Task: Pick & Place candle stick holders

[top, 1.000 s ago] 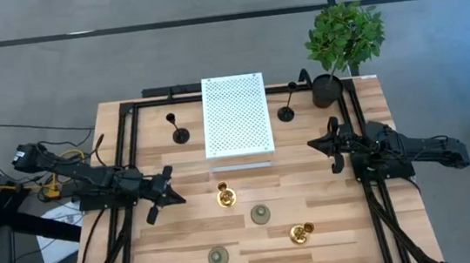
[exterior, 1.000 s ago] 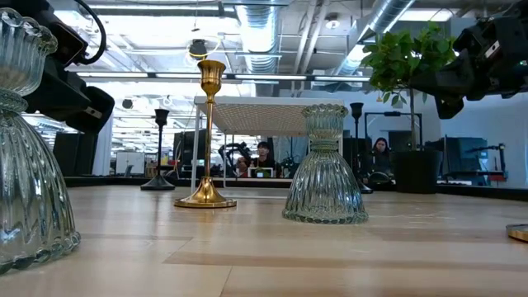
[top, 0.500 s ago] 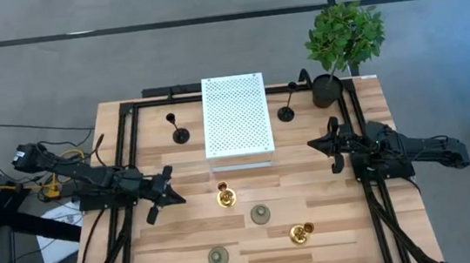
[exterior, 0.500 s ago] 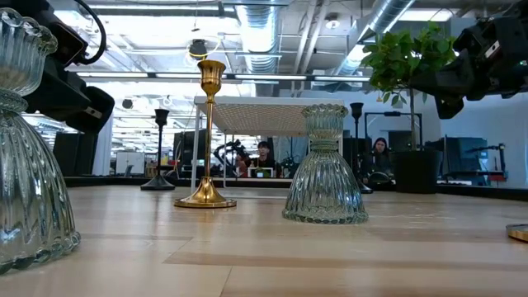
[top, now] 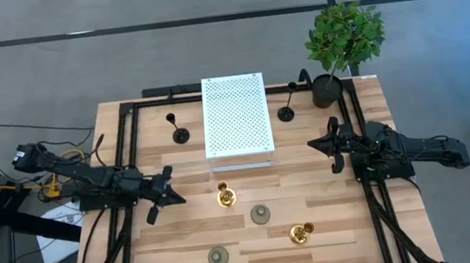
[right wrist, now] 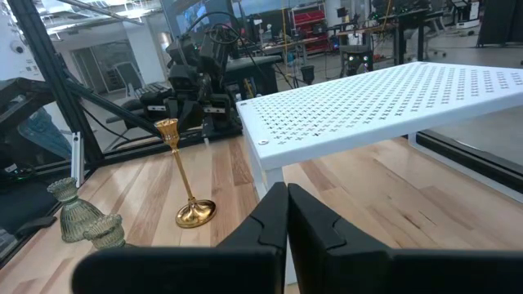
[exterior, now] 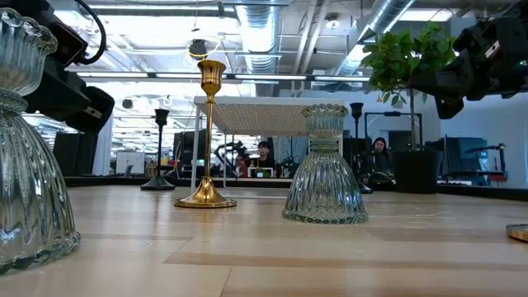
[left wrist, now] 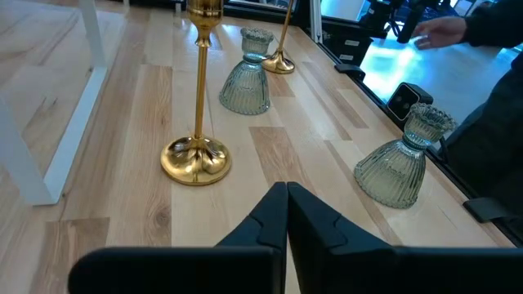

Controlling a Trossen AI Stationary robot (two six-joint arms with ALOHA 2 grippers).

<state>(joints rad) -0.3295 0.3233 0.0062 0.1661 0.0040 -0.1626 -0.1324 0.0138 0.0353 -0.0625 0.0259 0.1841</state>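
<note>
From above, I see a pale planked wooden surface (top: 332, 226) with a white perforated raised platform (top: 235, 114) at the back. A black pot (top: 327, 91) at the back right corner holds a leafy green plant (top: 346, 34). Two black thin-stemmed holders stand either side of the platform, one on its left (top: 179, 133), one on its right (top: 286, 111). An upright gold holder (top: 225, 195) stands just in front of the platform; a second gold holder (top: 301, 232) stands upright toward the front right. One squat grey-green holder (top: 260, 215) sits between them, another (top: 218, 257) near the front edge. My left pincer (top: 168, 196) waits closed over the left side, my right pincer (top: 333, 145) closed over the right; neither holds anything.

At table height, the grey-green holders read as ribbed clear glass, bell-shaped with scalloped cups: one centre (exterior: 325, 169), one close at left (exterior: 29, 148). The gold stem (exterior: 207, 136) is slim and shiny on a round foot.

From the left wrist, the closed fingers (left wrist: 288, 216) point at the gold base (left wrist: 195, 158), two ribbed glass holders beyond.

From the right wrist, shut fingers (right wrist: 286, 216) face the platform's edge (right wrist: 384, 106).
</note>
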